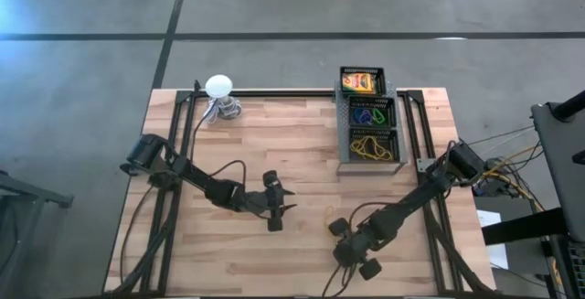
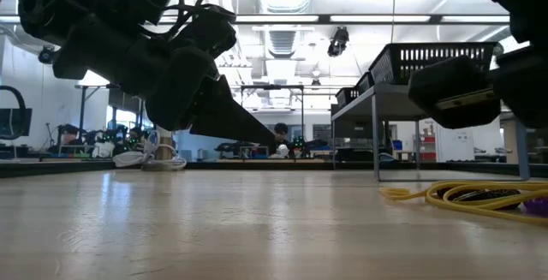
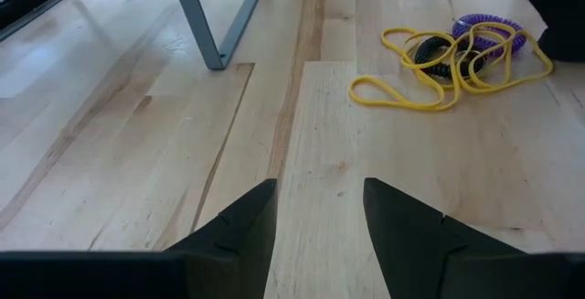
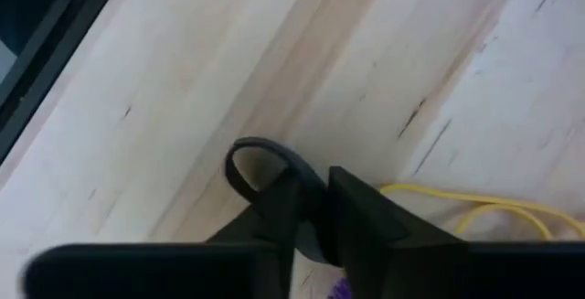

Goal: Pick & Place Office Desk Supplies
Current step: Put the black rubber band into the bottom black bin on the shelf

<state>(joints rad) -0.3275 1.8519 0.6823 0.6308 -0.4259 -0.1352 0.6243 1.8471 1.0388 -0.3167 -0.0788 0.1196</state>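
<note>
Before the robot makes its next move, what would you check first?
1. Left gripper free to grab: ok, fingers apart with nothing between them, low over bare wood.
2. Right gripper has a firm hold: ok, it looks shut on a dark loop.
3. Loose supplies put away: not ok, yellow rubber bands and a purple ring lie on the table, outside the tray.
4. Room left in the tray: cannot tell, all three sections already hold things.
5. White ball-topped object clear of both arms: ok, it stands at the far edge.
</note>
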